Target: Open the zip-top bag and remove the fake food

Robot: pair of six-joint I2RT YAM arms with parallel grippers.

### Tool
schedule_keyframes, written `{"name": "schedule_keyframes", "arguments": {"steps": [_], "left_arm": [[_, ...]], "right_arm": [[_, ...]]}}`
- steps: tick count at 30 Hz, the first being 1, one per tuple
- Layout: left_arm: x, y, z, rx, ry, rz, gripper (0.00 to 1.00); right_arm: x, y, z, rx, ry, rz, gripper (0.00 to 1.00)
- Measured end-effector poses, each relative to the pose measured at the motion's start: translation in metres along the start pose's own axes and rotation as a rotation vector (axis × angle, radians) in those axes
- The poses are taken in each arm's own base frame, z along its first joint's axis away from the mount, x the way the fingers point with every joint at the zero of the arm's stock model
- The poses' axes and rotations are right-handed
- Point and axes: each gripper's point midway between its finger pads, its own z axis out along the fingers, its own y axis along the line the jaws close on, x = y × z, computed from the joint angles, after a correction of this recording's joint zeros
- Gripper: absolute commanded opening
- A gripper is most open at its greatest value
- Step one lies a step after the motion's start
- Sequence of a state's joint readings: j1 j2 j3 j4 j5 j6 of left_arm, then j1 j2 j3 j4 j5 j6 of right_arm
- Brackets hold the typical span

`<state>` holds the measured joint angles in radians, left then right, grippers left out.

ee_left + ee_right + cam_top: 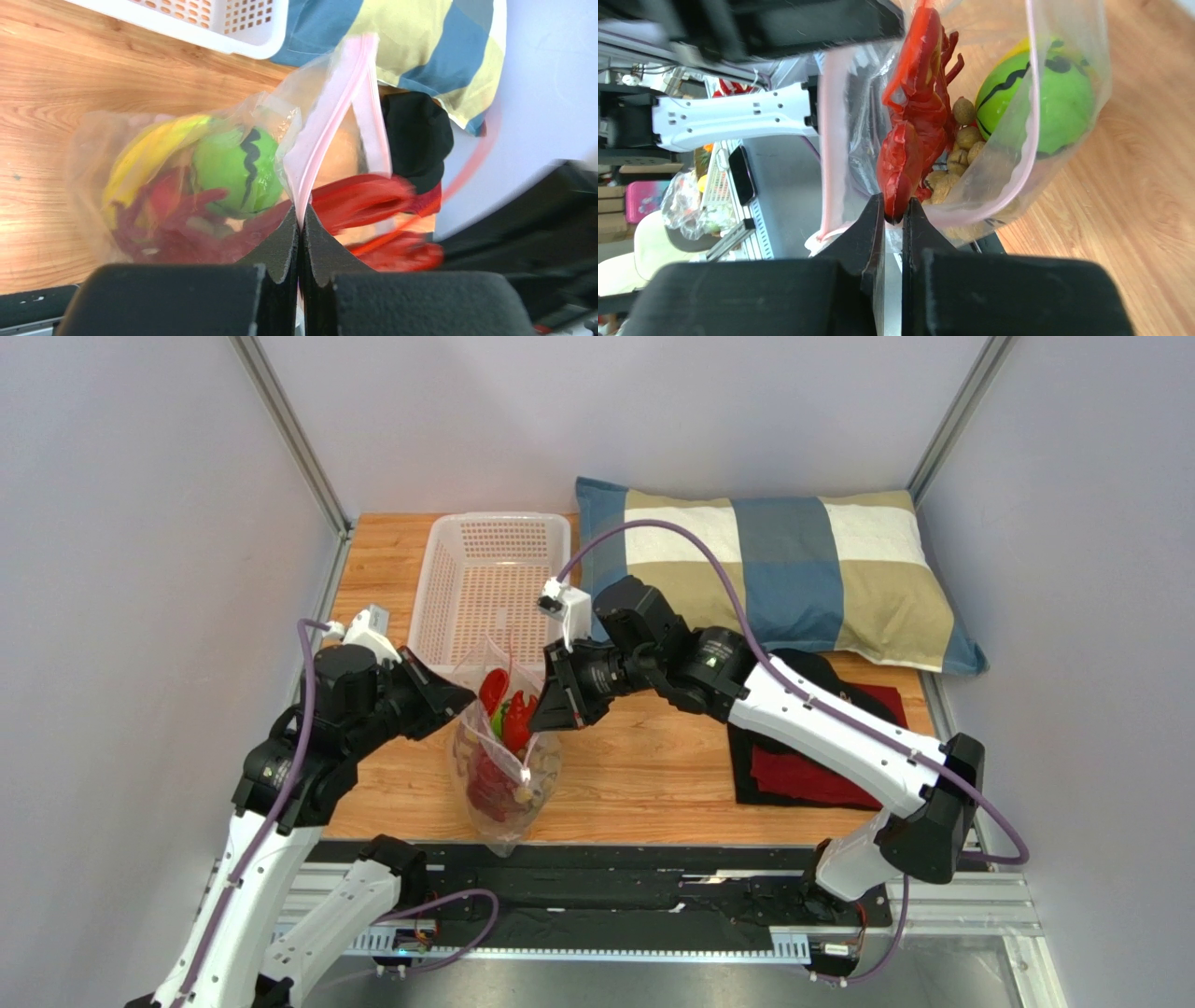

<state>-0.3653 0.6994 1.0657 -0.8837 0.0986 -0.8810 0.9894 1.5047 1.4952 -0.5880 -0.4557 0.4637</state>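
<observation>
Mid-removal. Pinching the pink strip of the clear dotted plastic zip-top bag [500, 791] in the left gripper [300, 227], near the front edge of the wooden table [659, 770]; clamping a red plastic lobster toy [917, 105] in the right gripper [894, 217]. Next: lift straight out, steadying the bag.

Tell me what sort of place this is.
Likely a robot lab test booth, not a home: plain grey wall panels on metal posts box in a small wooden table, and mismatched props, a pillow and a white basket, lie there.
</observation>
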Motion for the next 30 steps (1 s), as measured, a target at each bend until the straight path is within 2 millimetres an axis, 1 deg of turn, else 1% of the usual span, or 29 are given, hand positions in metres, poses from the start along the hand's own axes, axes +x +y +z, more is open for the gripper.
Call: {"name": "schedule_keyframes", "arguments": {"steps": [5, 7, 11, 14, 18, 20, 22, 26, 28, 30], "left_arm": [[0.001, 0.009, -0.005, -0.021, -0.026, 0.003, 0.0], [0.002, 0.011, -0.008, -0.025, -0.03, 0.008, 0.0], [0.001, 0.016, -0.01, -0.044, -0.039, 0.015, 0.0], [0.005, 0.02, -0.011, -0.059, -0.027, 0.019, 0.0], [0.007, 0.024, -0.016, -0.068, -0.029, 0.021, 0.0], [0.007, 0.024, -0.02, -0.062, -0.039, 0.023, 0.0], [0.007, 0.024, -0.022, -0.056, -0.046, 0.024, 0.0], [0.01, 0.026, -0.023, -0.064, -0.035, 0.029, 0.0], [0.01, 0.024, -0.023, -0.053, -0.032, 0.034, 0.0], [0.011, 0.019, -0.023, -0.027, -0.021, 0.041, 0.0]], "right_arm": [[-0.039, 0.025, -0.026, 0.002, -0.098, -0.053, 0.0], [-0.05, 0.033, -0.032, -0.004, -0.13, -0.065, 0.0], [-0.068, 0.04, -0.045, 0.017, -0.172, -0.065, 0.0], [-0.097, 0.052, -0.06, 0.018, -0.252, -0.058, 0.0], [-0.135, 0.07, -0.087, -0.024, -0.379, 0.0, 0.0], [-0.147, 0.073, -0.097, -0.039, -0.421, 0.036, 0.0], [-0.156, 0.071, -0.103, -0.045, -0.45, 0.082, 0.0], [-0.165, 0.066, -0.107, -0.052, -0.479, 0.162, 0.0], [-0.167, 0.063, -0.104, -0.06, -0.494, 0.185, 0.0], [-0.166, 0.058, -0.095, -0.05, -0.507, 0.192, 0.0]]}}
